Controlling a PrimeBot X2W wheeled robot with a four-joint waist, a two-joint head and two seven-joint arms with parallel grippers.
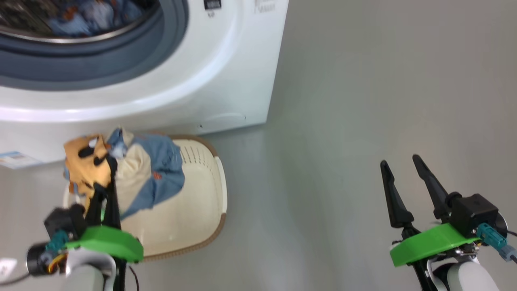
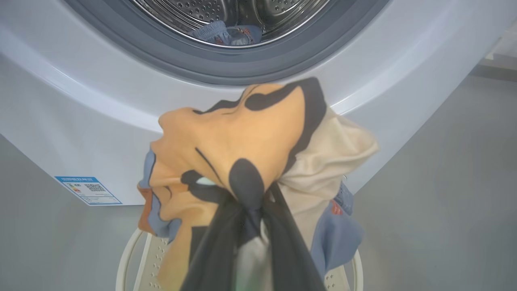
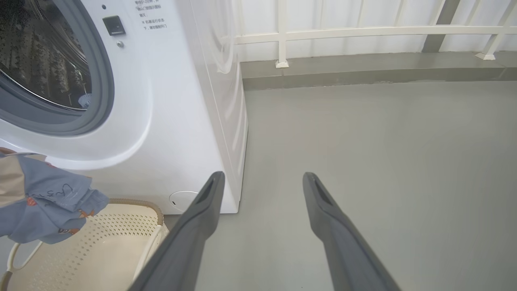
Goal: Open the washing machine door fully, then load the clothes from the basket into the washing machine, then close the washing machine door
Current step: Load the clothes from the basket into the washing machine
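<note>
Two grippers appear in the head view. On the left gripper (image 1: 106, 171), the two dark fingers (image 2: 282, 242) are nearly closed and pinch a bunch of the clothes (image 1: 137, 173): a garment of orange, cream and light blue fabric with black print. In the left wrist view the fabric bulges up and outward from the grip point. The held garment hangs over the far left part of the basket (image 1: 198, 202), which stands on the grey floor (image 1: 363, 101) just in front of the washing machine (image 1: 210, 81). Whether the lower folds touch the basket cannot be determined. Cream perforated plastic of the basket's inner wall shows beside the garment.

On the right gripper (image 1: 400, 161), the jaws stand wide apart and hold nothing. It hangs over the floor, well apart from the basket and to the right of the machine's front corner.

The drum mouth of the machine is uncovered. A grey rubber gasket (image 2: 226, 68) rings the steel perforated drum (image 2: 194, 10), and a blue garment (image 2: 226, 34) lies inside at the bottom. The energy label (image 2: 88, 190) sits low on the front panel. The round lower cover (image 3: 182, 201) is near the machine's lower right corner, just beside the basket rim.
</note>
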